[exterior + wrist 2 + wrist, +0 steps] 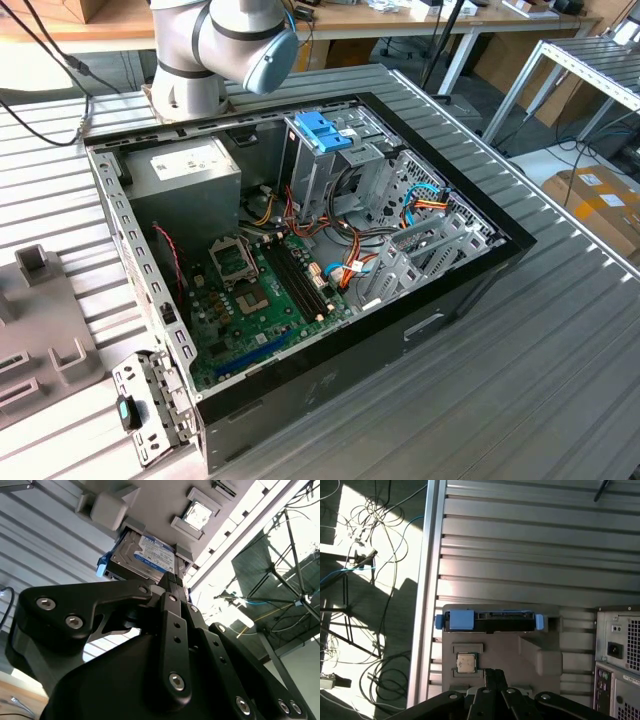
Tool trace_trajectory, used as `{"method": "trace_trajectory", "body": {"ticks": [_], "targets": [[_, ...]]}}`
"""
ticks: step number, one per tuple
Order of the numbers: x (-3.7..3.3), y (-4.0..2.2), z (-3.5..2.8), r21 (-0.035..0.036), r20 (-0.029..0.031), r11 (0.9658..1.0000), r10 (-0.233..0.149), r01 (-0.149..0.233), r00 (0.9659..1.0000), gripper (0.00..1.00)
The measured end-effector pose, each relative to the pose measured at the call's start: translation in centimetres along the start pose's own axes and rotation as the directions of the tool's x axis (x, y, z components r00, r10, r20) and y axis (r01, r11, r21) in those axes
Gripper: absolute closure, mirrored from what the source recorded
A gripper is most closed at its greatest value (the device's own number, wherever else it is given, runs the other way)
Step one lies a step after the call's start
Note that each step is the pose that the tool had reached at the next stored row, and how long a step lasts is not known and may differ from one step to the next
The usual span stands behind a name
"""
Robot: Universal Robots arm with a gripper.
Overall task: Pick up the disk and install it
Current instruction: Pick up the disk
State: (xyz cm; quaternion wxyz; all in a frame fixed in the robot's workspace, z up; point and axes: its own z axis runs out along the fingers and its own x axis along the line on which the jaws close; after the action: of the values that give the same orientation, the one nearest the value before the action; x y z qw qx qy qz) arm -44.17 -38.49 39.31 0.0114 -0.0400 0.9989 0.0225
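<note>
Your claw (172, 577) is clenched on nothing, its two fingertips pressed together, and it hangs above the grey fixture (540, 655) that lies on the ribbed desk (520, 555). The disk (490, 621) has not been picked up. It rests in the fixture's slot at the end close under the claw, label face showing in the second wrist view and blue rails (460, 620) sticking out at both ends in the first wrist view. A small square chip (466, 662) sits in a pocket of the fixture off to one side of the disk. The computer case (620, 650) stands just beside the fixture. The step in hand looks like the approach for the pick. To do it well, spread the fingers before you go down, since shut tips would only knock the disk. Centre the claw over the middle of the disk, square to its long edges, and stay clear of the chip's pocket. I'd guess the metal body gives a firmer hold than the plastic rails. Lift it straight out of the slot so it does not bind against the fixture's walls.
</note>
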Motion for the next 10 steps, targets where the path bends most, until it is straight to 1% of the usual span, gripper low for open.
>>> {"method": "trace_trajectory", "body": {"ticks": [10], "targets": [[0.00,0.00,0.00,-0.0008,-0.0015,0.9995,-0.032,0.032,0.9995,0.89]]}}
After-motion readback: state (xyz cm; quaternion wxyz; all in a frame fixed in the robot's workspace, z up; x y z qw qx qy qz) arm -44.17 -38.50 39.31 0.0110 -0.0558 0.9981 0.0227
